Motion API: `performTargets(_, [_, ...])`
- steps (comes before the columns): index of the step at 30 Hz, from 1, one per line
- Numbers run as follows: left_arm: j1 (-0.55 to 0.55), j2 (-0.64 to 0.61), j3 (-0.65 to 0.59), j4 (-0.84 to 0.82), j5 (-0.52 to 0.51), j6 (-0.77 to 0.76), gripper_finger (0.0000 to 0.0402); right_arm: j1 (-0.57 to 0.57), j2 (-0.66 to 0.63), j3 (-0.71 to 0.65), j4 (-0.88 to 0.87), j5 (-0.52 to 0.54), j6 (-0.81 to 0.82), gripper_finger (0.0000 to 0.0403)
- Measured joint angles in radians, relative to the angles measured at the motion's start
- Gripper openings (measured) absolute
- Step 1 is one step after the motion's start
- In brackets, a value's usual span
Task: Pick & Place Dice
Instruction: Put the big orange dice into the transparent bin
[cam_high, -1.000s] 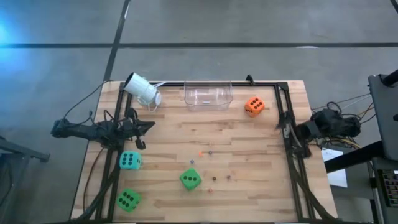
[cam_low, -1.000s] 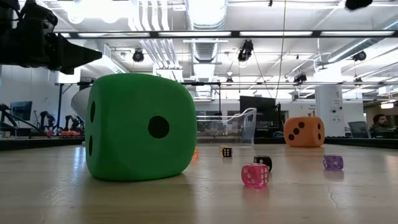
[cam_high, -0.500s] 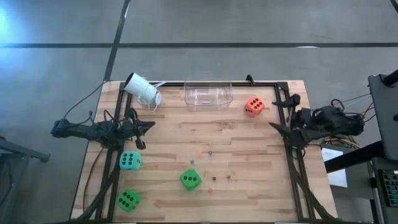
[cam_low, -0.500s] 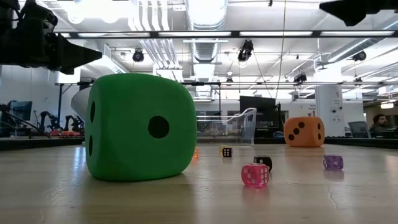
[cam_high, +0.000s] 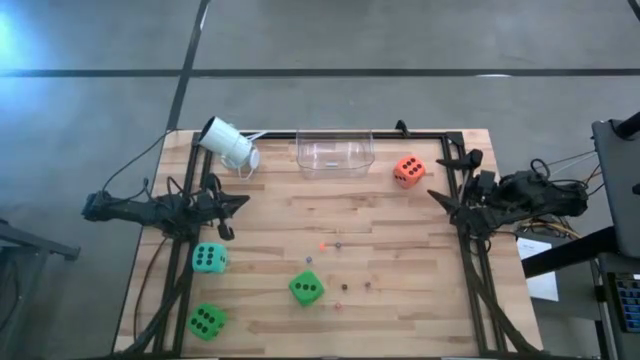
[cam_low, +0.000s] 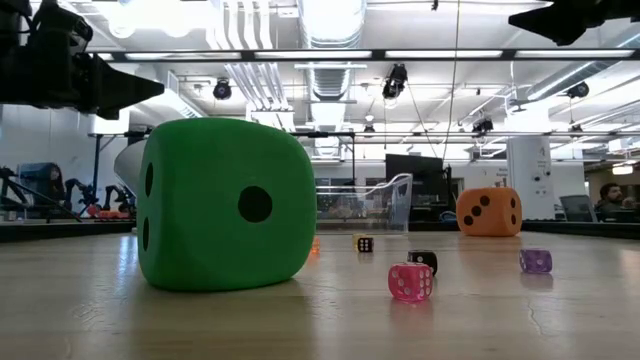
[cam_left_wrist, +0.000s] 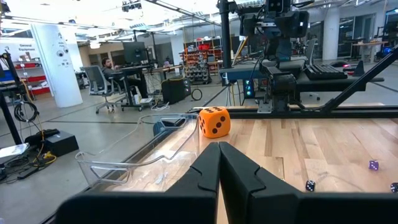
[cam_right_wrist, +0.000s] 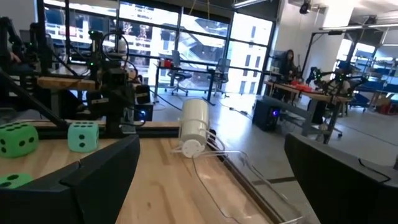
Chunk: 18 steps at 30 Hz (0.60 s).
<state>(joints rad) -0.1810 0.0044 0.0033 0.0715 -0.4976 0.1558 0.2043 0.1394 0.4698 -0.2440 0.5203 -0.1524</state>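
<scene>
1. Four large dice sit on the wooden table: an orange-red die near the far right corner, a teal die by the left edge, one green die near the middle front, and another green die at the front left corner.
2. Several tiny dice lie scattered in the middle, between the big green die and a clear plastic tray at the far edge. From table height, a pink tiny die and a purple tiny die show clearly.
3. The big dice have rounded corners and look soft and light; they would likely give under pressure. A hold across two opposite flat faces seems safest. The tiny ones look hard and smooth, likely to slip or roll, and would need a careful pinch.
4. The left gripper hangs above the left edge of the table, its fingers pressed together to a point and holding nothing.
5. The right gripper hangs above the right edge, near the orange-red die, its fingers spread wide and empty.
6. The tabletop is pale wood planks, flat and dry-looking. A white cup lies on its side near the far left corner.
7. Beyond the table is a large workshop with desks, monitors and ceiling lights; a seated person shows far off.
</scene>
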Motion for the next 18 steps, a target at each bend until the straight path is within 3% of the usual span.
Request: performTargets(18, [0.000, 0.000, 0.000, 0.000, 0.000, 0.000, 0.0010, 0.000, 0.002, 0.023, -0.037, -0.004, 0.165, 0.0400])
